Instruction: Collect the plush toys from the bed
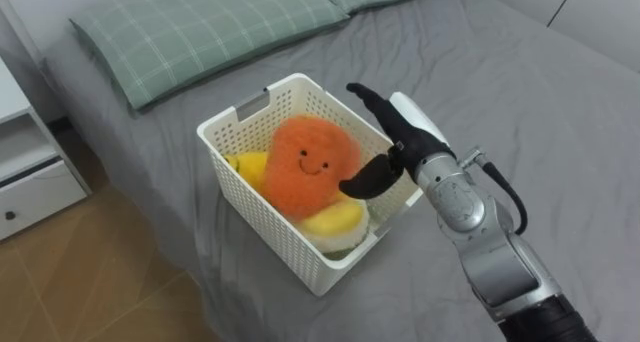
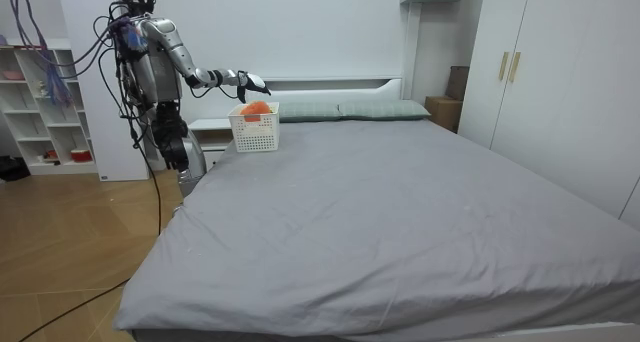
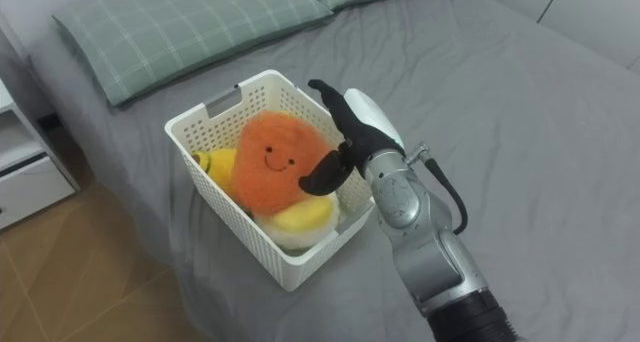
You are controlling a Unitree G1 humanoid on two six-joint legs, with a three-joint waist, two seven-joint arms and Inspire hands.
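At centre frame, the orange plush toy [image 1: 310, 167] sits in the white basket [image 1: 270, 232] on the bed [image 1: 500, 72], atop yellow toys [image 1: 335, 220]. Our right robot hand [image 1: 400, 142] hovers released over the basket's right rim. We judge the plush light and squashy, best pinched across its body.

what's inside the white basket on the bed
An orange plush toy lies on top in the basket, a yellow toy at its left, a second yellow toy at the front. Anything under them, and the basket's bottom, is covered.
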